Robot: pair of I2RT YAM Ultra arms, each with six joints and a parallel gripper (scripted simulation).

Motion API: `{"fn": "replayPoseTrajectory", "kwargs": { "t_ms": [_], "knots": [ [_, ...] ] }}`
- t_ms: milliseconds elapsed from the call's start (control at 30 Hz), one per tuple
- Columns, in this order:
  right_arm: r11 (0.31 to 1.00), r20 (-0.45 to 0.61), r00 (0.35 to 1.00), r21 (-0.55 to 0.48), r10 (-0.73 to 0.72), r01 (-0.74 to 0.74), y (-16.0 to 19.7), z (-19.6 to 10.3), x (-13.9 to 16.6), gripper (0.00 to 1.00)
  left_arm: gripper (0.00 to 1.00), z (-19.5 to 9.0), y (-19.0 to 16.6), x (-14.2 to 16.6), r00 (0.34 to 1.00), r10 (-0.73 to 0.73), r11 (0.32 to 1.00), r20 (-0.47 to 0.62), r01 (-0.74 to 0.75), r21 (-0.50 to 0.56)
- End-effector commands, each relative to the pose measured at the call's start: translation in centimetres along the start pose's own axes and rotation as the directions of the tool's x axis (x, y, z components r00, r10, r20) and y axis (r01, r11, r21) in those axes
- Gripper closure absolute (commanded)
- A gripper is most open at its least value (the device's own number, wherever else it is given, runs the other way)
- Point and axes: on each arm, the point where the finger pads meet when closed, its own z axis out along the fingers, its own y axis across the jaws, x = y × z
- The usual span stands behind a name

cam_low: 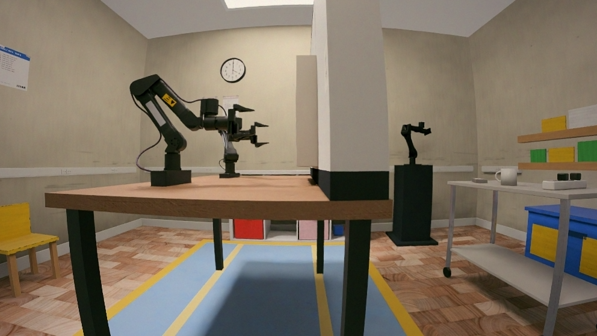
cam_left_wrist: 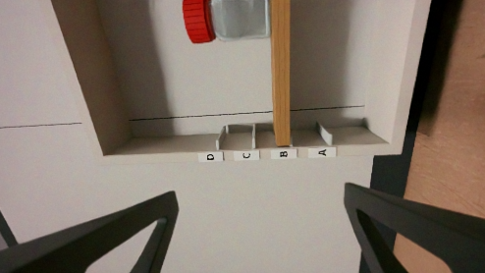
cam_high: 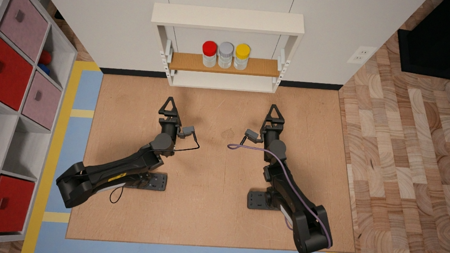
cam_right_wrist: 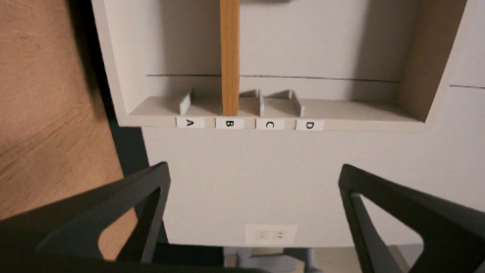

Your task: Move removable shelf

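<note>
Arm bases: the left arm's base plate (cam_high: 161,182) (cam_low: 228,176) and the right arm's base plate (cam_high: 252,201) (cam_low: 170,178) sit apart on the wooden table (cam_high: 207,201) (cam_low: 216,205).
Left gripper (cam_high: 170,99) (cam_low: 266,135) (cam_left_wrist: 261,191): released, fingers spread wide, nothing between them; it hangs above the table, pointing at the rack, apart from the shelf.
Right gripper (cam_high: 274,106) (cam_low: 252,123) (cam_right_wrist: 255,166): likewise released and empty, aimed at the rack near its other end.
Wall rack (cam_high: 227,18) (cam_low: 306,110) (cam_left_wrist: 408,74) (cam_right_wrist: 109,64): pale frame against the white wall (cam_high: 125,37).
Level A (cam_left_wrist: 322,152) (cam_right_wrist: 190,123): the lowest label, its side brackets below the shelf, not carrying it.
Removable shelf (cam_high: 188,63) (cam_left_wrist: 281,74) (cam_right_wrist: 230,59): wooden board, level, at B, both ends lined up with that label.
Bottles: a red-capped bottle (cam_high: 209,55) (cam_left_wrist: 241,20), a grey-capped bottle (cam_high: 225,55) and a yellow-capped bottle (cam_high: 241,56) stand upright in a row on the shelf.
Power outlet (cam_high: 361,55) (cam_right_wrist: 271,235): on the wall beside the rack, at the right arm's end.
Wall clock (cam_low: 233,70): round, black-rimmed, on the room's far wall.
</note>
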Motion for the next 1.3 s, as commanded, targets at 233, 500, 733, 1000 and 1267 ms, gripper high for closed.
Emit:
{"fn": "replayPoseTrajectory", "kwargs": {
  "t_ms": [233, 500, 733, 1000, 1267],
  "knots": [
    [1.000, 0.001, 1.000, 0.006, 0.003, -0.003, 0.9, 1.5, -0.2, 0.00, 0.00, 1.5, -1.4, 0.0, 1.000, 0.018, 1.000, -0.001, -0.018, 0.008],
    [1.000, 0.001, 1.000, 0.006, 0.003, -0.003, 1.4, 2.5, -0.2, 0.00, 0.00, 2.5, -2.0, 0.0, 1.000, 0.018, 1.000, -0.001, -0.018, 0.008],
    [1.000, 0.001, 1.000, 0.006, 0.003, -0.003, 1.9, 3.7, -0.2, 0.00, 0.00, 3.7, -2.6, 0.0, 1.000, 0.018, 1.000, -0.001, -0.018, 0.008],
    [1.000, 0.001, 1.000, 0.006, 0.003, -0.003, 2.5, 4.8, -0.2, 0.00, 0.00, 4.8, -3.2, 0.0, 1.000, 0.018, 1.000, -0.001, -0.018, 0.008],
    [1.000, 0.001, 1.000, 0.006, 0.003, -0.003, 3.1, 6.0, -0.2, 0.00, 0.00, 6.0, -3.8, 0.1, 1.000, 0.018, 1.000, -0.001, -0.018, 0.008]
  ]
}}
